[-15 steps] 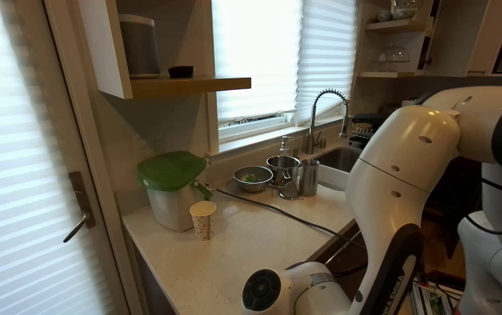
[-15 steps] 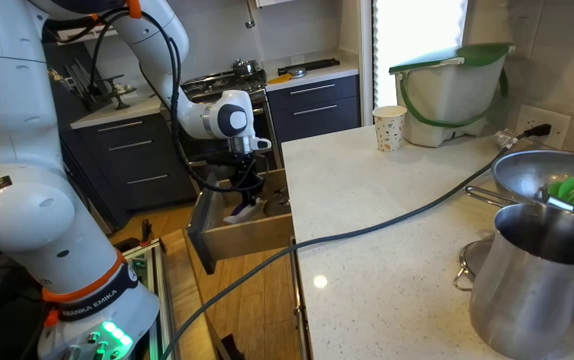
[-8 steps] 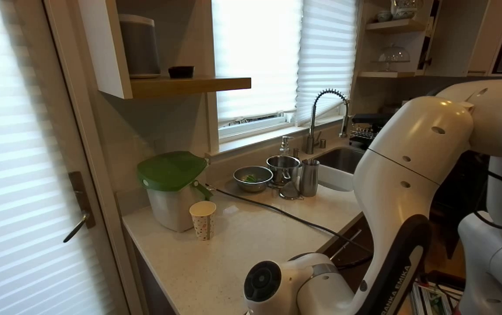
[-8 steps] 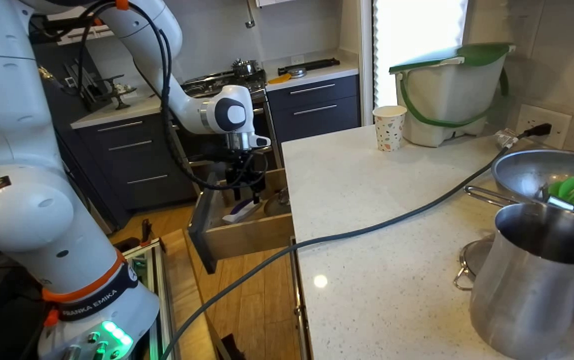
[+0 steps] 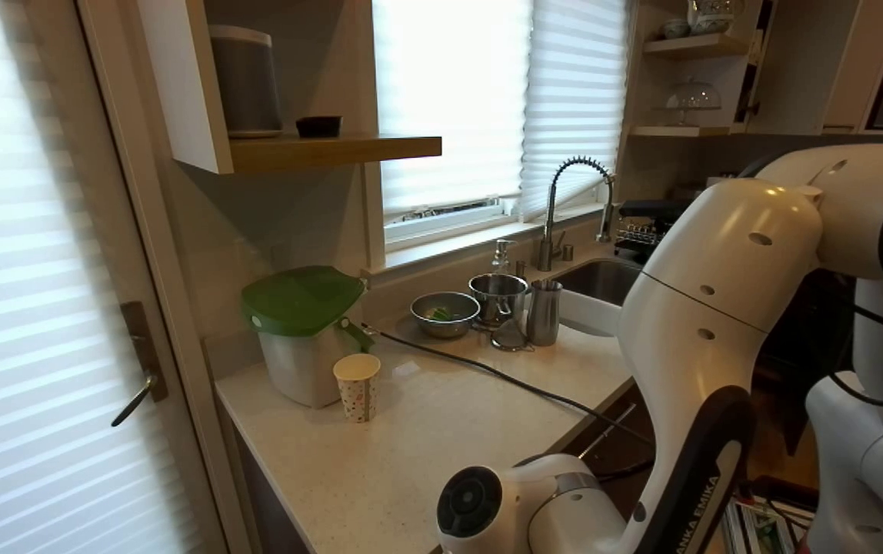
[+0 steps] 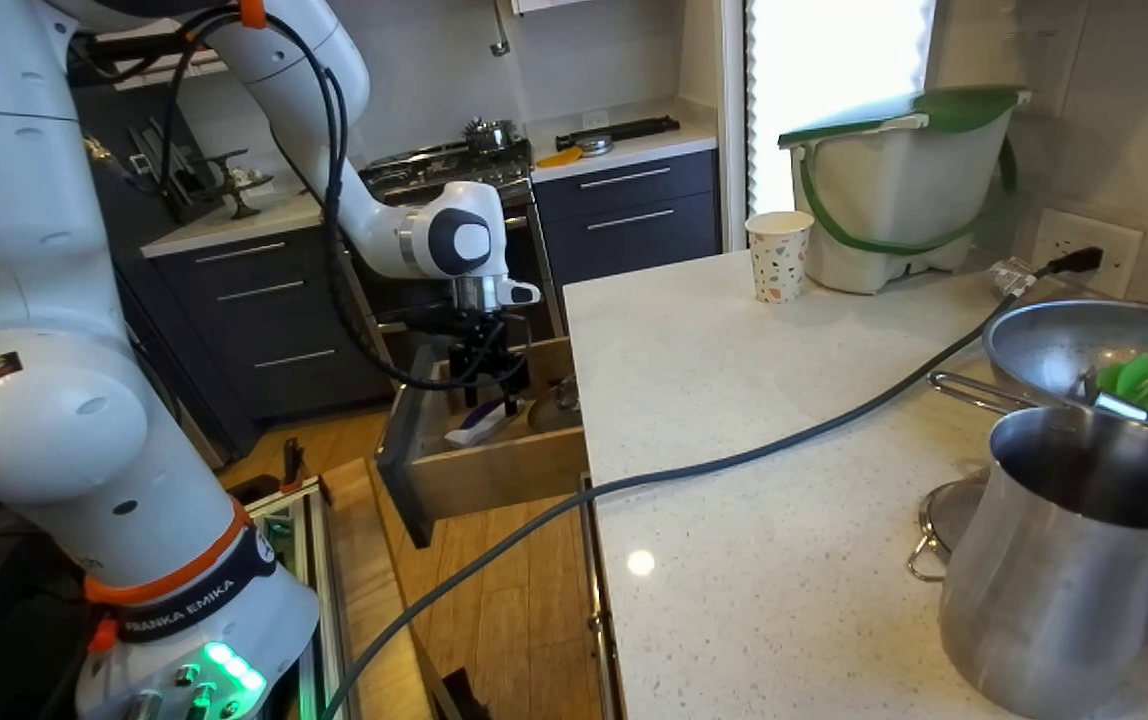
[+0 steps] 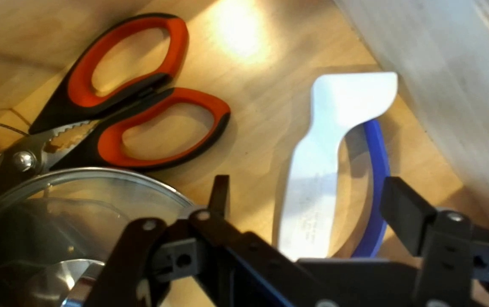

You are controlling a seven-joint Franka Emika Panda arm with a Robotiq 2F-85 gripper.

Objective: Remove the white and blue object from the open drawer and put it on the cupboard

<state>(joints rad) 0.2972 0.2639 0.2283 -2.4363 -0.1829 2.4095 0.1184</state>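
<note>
The white and blue object (image 7: pixel 312 187), a white blade-like body with a curved blue strip beside it, lies on the floor of the open drawer (image 7: pixel 444 81). In the wrist view my gripper (image 7: pixel 307 189) is open above it, one finger on each side; the right finger (image 7: pixel 404 209) overlaps the blue strip in the picture. Whether it touches cannot be told. The near end is hidden behind the gripper. In an exterior view the drawer (image 6: pixel 494 480) juts out beside the cupboard (image 6: pixel 714 560), whose pale speckled top (image 5: pixel 411 454) appears in both exterior views.
Orange-handled scissors (image 7: pixel 159 128) and a glass lid (image 7: pixel 78 209) share the drawer. A dark cable (image 6: pixel 734 462) crosses the cupboard top. On that top stand a patterned cup (image 6: pixel 780 260), a bin with a green lid (image 6: pixel 899 200), a steel pitcher (image 6: pixel 1054 560) and a bowl (image 6: pixel 1034 330).
A second ago the gripper was lower, its fingers close together at the object. It then rose and spread its fingers, and has since come down slightly. The object stays in the drawer.
</note>
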